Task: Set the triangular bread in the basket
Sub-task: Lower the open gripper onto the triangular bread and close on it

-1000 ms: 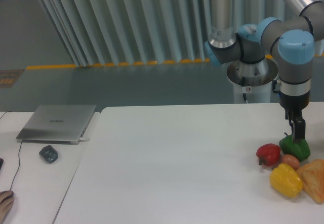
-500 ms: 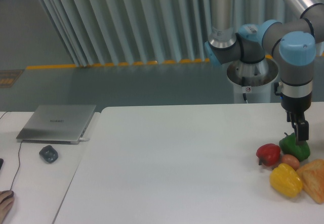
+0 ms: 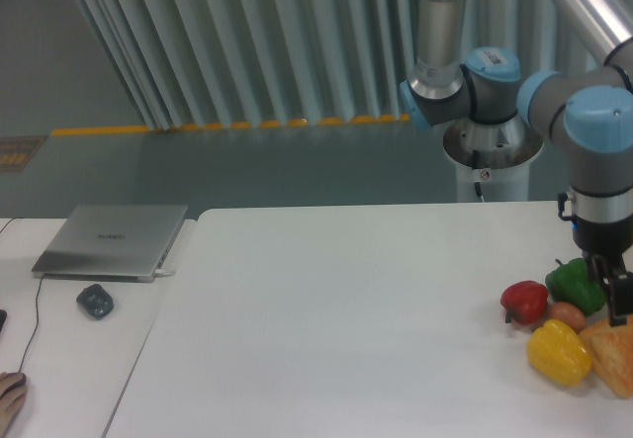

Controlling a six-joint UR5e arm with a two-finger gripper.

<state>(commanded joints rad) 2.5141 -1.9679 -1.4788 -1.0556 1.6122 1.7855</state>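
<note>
Fixed camera, 1 view: gripper (image 3: 619, 300) low at the table's right edge, just above the triangular bread (image 3: 613, 352). Bread directly below, slightly forward, beside the yellow pepper (image 3: 559, 352). Finger opening not readable; apparently holding nothing. No basket visible.

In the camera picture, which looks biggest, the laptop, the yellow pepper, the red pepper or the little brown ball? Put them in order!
Biggest to smallest as they look here:
1. Laptop
2. Yellow pepper
3. Red pepper, only a bit smaller; the yellow one sits nearer the camera, so that gap is unsure
4. Brown ball, partly hidden
</note>
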